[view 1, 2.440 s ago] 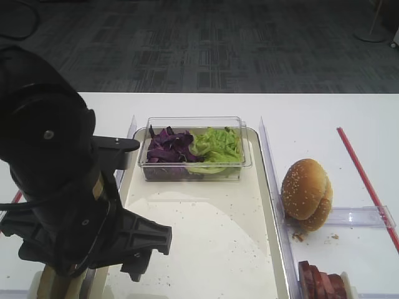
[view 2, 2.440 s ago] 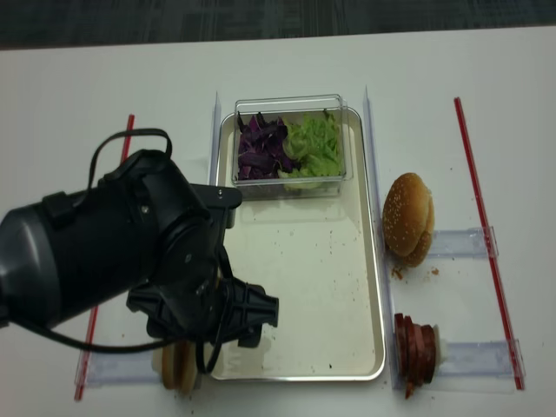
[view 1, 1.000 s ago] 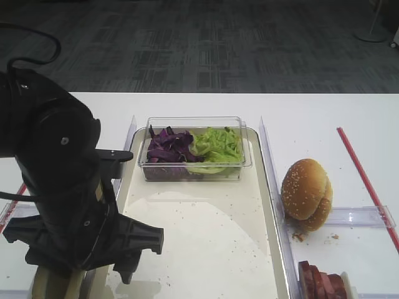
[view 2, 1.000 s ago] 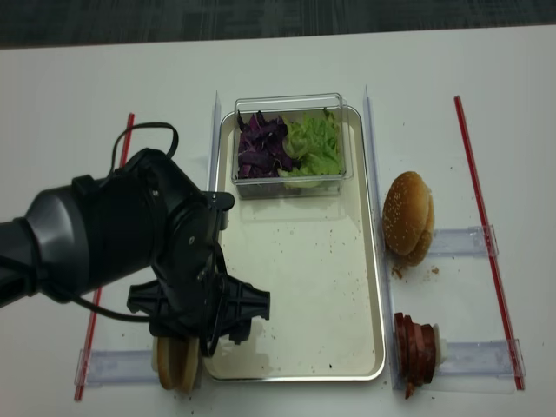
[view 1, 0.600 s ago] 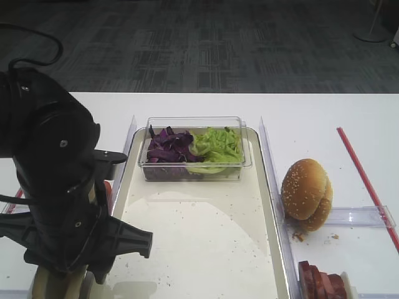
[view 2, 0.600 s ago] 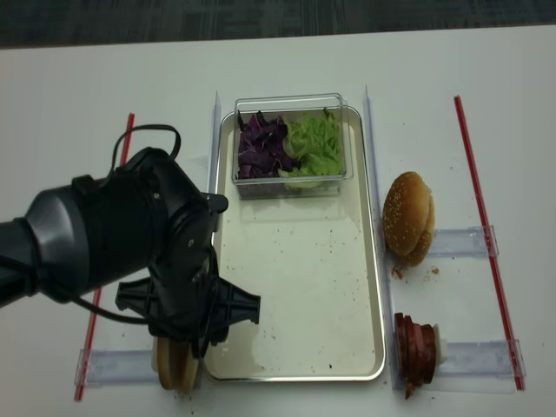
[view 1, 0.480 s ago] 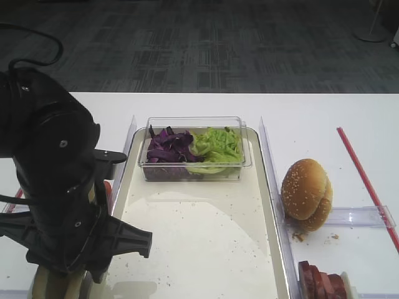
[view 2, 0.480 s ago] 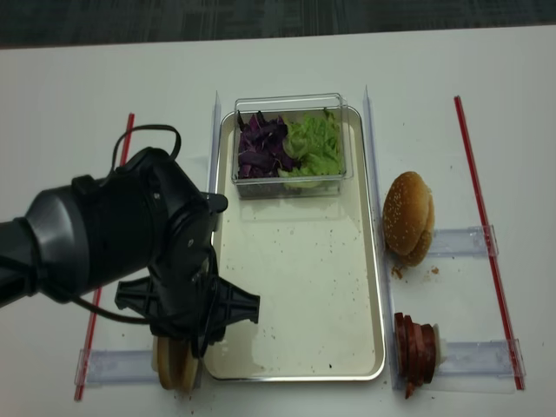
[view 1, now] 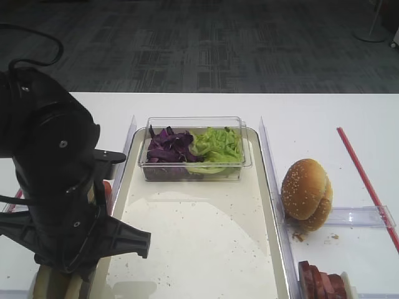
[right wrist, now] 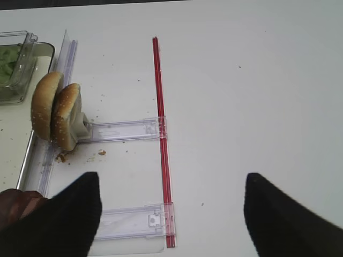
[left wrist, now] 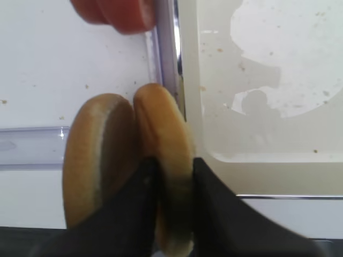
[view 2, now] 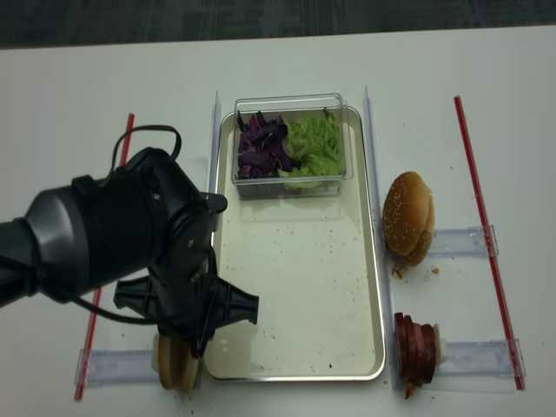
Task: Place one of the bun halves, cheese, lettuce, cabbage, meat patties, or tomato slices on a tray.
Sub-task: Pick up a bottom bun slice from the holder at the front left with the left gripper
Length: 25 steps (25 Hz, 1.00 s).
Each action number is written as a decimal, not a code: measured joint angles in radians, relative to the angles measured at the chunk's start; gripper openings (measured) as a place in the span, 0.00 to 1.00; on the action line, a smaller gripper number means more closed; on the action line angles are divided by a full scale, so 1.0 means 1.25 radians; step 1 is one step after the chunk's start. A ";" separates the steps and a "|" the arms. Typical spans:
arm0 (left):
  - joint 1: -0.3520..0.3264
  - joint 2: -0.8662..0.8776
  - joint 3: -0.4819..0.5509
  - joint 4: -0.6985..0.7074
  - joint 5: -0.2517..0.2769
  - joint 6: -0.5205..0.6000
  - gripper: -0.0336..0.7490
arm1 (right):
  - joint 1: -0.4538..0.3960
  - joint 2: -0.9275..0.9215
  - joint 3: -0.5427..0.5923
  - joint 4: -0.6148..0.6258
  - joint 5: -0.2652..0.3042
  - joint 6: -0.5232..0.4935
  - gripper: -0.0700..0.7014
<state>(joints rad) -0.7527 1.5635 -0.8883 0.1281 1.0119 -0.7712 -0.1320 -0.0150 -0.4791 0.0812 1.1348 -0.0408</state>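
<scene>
Lower centre of the wrist view: left pincer [left wrist: 172, 168] is pinching the soft, light, easily dented bun half [left wrist: 163, 155] across its edge-standing faces.

Two tan bun halves stand on edge just left of the cream, crumb-speckled tray [left wrist: 257, 134], off its near-left corner; the bun half [left wrist: 169, 160] nearer the tray is pinched between dark fingers. Purple cabbage [view 1: 168, 146] and green lettuce [view 1: 217, 144] sit at the tray's far end. Dark meat patties [view 2: 417, 345] lie right of it, tomato slices [left wrist: 115, 9] left.
</scene>
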 joint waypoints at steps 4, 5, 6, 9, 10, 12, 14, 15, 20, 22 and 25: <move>0.000 0.000 0.000 0.003 0.002 0.000 0.15 | 0.000 0.000 0.000 0.000 0.000 0.000 0.83; 0.000 0.000 0.000 0.004 0.002 0.000 0.14 | 0.000 0.000 0.000 0.000 0.000 0.000 0.83; 0.000 0.000 0.000 0.006 0.002 0.000 0.13 | 0.000 0.000 0.000 0.000 0.000 0.000 0.83; 0.000 0.000 0.000 0.007 0.004 -0.002 0.11 | 0.000 0.000 0.000 0.000 0.000 0.000 0.83; 0.000 0.000 0.000 0.009 0.004 -0.002 0.11 | 0.000 0.000 0.000 0.000 0.000 0.000 0.83; 0.000 0.000 0.000 0.012 0.004 -0.002 0.10 | 0.000 0.000 0.000 0.000 0.000 0.000 0.83; 0.000 0.000 0.000 0.013 0.006 -0.002 0.10 | 0.000 0.000 0.000 0.000 0.000 0.000 0.83; 0.000 0.000 0.000 0.013 0.006 -0.002 0.10 | 0.000 0.000 0.000 0.000 0.000 0.000 0.83; 0.000 0.000 0.000 0.013 0.011 -0.002 0.10 | 0.000 0.000 0.000 0.000 0.000 0.000 0.83; 0.000 0.000 0.000 0.013 0.011 -0.002 0.10 | 0.000 0.000 0.000 0.000 0.000 0.000 0.83; 0.000 -0.002 -0.005 0.013 0.017 -0.002 0.09 | 0.000 0.000 0.000 0.000 0.000 0.000 0.83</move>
<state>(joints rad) -0.7527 1.5612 -0.8951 0.1449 1.0329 -0.7736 -0.1320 -0.0150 -0.4791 0.0812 1.1348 -0.0408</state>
